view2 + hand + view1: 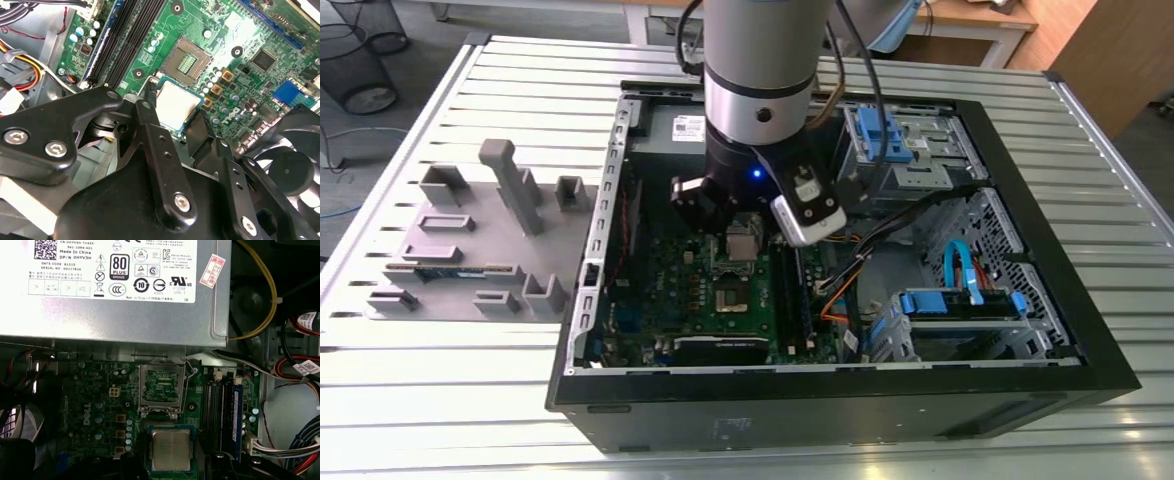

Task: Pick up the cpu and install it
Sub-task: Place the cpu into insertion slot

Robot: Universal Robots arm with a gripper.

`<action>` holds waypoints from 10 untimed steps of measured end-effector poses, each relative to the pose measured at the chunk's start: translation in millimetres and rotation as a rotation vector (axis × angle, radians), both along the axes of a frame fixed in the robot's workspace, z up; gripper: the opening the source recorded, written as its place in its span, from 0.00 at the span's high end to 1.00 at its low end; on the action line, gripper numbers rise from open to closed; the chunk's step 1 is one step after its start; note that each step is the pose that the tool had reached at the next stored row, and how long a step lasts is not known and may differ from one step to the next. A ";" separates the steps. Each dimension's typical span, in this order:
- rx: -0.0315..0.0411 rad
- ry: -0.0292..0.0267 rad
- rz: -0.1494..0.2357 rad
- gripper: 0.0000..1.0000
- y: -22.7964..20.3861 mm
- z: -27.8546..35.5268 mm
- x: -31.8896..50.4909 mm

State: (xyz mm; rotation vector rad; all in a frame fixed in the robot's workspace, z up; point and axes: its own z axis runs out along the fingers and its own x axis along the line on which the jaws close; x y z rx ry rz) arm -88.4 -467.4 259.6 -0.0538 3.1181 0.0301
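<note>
— Where is the cpu (176, 104)?

— It sits between the fingers (150, 107) of the gripper (176, 114), which are clamped on two opposite edges of it. The second wrist view shows this most plainly, with a black finger against each side of the silver chip. The chip hangs over the green motherboard (250, 35), just beside the socket (186, 62) and not in it.

— And the socket itself?

— It is open and bare, and both wrist views show its grid of contacts. The first wrist view adds the metal frame around the socket. It also shows the grey power supply box (115, 290) beyond it and a blue memory stick (236, 410) in the slots alongside. In that view the chip's shiny top and blue-green rim face the camera squarely.

— What does the exterior view add?

— It gives the setting. The arm (758, 90) reaches down into the open computer case (854, 415), which lies on a slatted metal table (440, 400). A grey fixture tray (467, 250) rests on the table beside the case, on the exterior view's left. The gripper hangs low over the board. The chip appears as a pale patch beneath it, with the dark socket near.

— Anything else close by?

— The second wrist view shows a black fan (295, 170) near the gripper's body.
</note>
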 end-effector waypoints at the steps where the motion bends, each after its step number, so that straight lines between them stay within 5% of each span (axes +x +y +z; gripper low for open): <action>1: -0.0008 0.0000 0.000 0.53 0.0 -0.7 0.0; 10: -0.0077 0.0000 0.000 0.53 0.0 -7.5 -0.1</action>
